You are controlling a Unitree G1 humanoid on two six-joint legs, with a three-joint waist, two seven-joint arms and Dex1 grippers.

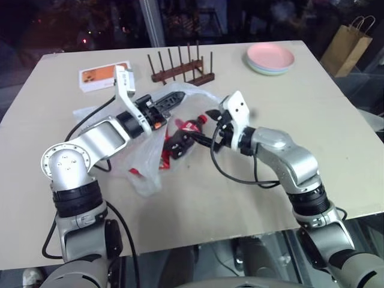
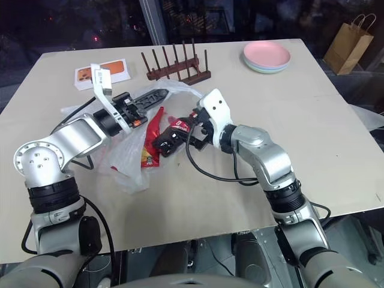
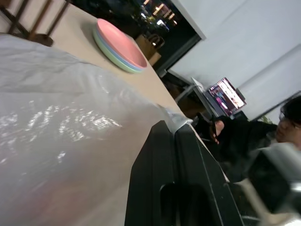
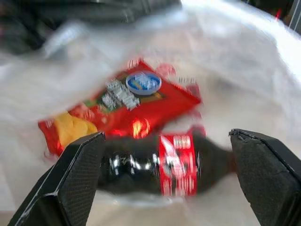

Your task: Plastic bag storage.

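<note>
The plastic bag (image 1: pixel 144 171) lies crumpled at the table's middle left, thin and translucent. My left gripper (image 1: pixel 182 97) is shut on its upper edge and holds the mouth lifted; the film is pinched between the black fingers (image 3: pixel 162 141). A red chip packet (image 4: pixel 127 106) lies inside the bag. A dark cola bottle (image 4: pixel 155 162) with a red label lies on its side at the bag's mouth. My right gripper (image 1: pixel 212 129) is open, pointing at the bottle, its fingers (image 4: pixel 70 183) wide on either side and apart from it.
A wooden dish rack (image 1: pixel 180 69) stands behind the bag. Pink plates (image 1: pixel 270 58) sit at the far right, an orange-and-white box (image 1: pixel 102 78) at the far left. A brown paper bag (image 1: pixel 348 45) stands beyond the table. A person (image 3: pixel 287 122) sits off to the side.
</note>
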